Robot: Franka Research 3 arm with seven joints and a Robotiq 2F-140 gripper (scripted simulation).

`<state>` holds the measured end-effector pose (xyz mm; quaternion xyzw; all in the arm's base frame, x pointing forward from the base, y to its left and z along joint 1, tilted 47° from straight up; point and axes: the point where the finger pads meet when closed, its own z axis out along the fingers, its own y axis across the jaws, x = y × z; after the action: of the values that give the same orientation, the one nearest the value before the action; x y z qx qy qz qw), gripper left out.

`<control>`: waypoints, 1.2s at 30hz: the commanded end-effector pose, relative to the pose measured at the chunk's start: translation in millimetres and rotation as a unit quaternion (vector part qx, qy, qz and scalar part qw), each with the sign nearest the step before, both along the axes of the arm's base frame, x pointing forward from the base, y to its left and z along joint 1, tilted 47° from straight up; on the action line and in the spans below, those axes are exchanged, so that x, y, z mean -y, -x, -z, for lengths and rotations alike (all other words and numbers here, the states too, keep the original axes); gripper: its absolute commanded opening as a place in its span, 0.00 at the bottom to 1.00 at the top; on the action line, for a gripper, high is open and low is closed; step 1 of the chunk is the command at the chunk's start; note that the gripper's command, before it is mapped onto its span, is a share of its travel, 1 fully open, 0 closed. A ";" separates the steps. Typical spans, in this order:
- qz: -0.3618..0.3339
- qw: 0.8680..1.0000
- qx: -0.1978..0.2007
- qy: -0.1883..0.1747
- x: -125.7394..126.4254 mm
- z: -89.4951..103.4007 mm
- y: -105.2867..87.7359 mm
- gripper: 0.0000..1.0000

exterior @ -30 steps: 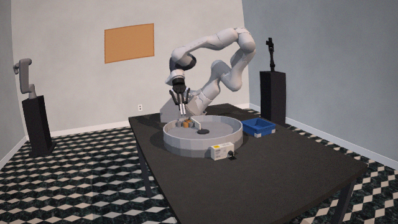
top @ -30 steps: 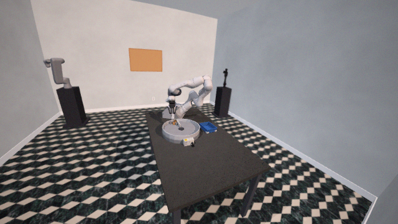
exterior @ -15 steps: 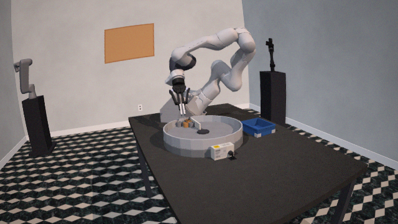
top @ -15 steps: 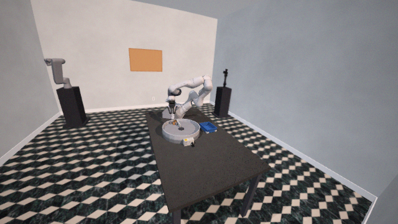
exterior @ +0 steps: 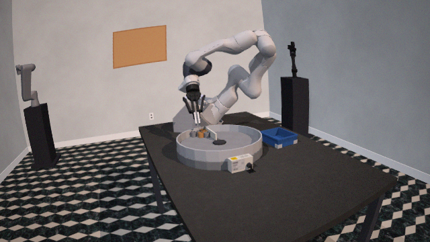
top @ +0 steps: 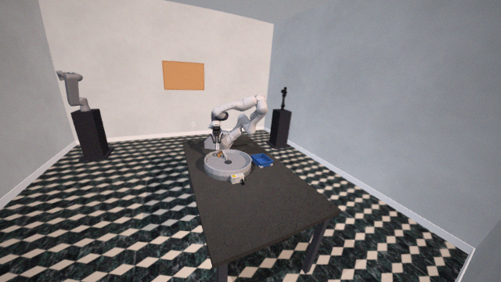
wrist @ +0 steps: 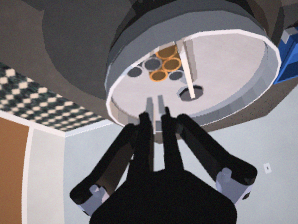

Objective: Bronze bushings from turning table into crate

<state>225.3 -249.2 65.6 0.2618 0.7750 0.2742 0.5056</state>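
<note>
From the top view, the dark bench runs from mid-frame toward the bottom, with the round grey turning table near its far end and the blue crate just beside it to the right; the white arm reaches down from the upper centre so that the gripper hangs over the tray's upper-left rim, where a small orange speck of bronze bushings shows. In the exterior view the gripper points straight down, fingers drawn nearly together with nothing between them — clenched on air, above and apart from the cluster below. The bronze bushings stand on the turning table at its rear left, against a low white divider, with grey steel bushings touching them on the left; a dark hub sits at the disc's centre, a small white control box rests against the front wall, and the crate lies to the right of centre. In the wrist view the two dark fingers rise from the bottom of the frame, almost closed, and beyond them the turning table fills the upper middle — bronze bushings mixed with steel bushings left of the divider, a corner of the crate at the right edge.
</note>
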 end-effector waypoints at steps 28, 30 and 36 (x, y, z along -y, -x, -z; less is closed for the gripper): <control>-0.002 1.000 0.001 0.003 -11.6 14.3 -11.7 0.06; -0.002 1.000 0.001 0.003 -11.6 14.3 -11.7 0.06; -0.002 1.000 0.001 0.003 -11.6 14.3 -11.7 0.06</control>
<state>236.2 -238.7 51.4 0.2624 0.7752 0.2748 0.5047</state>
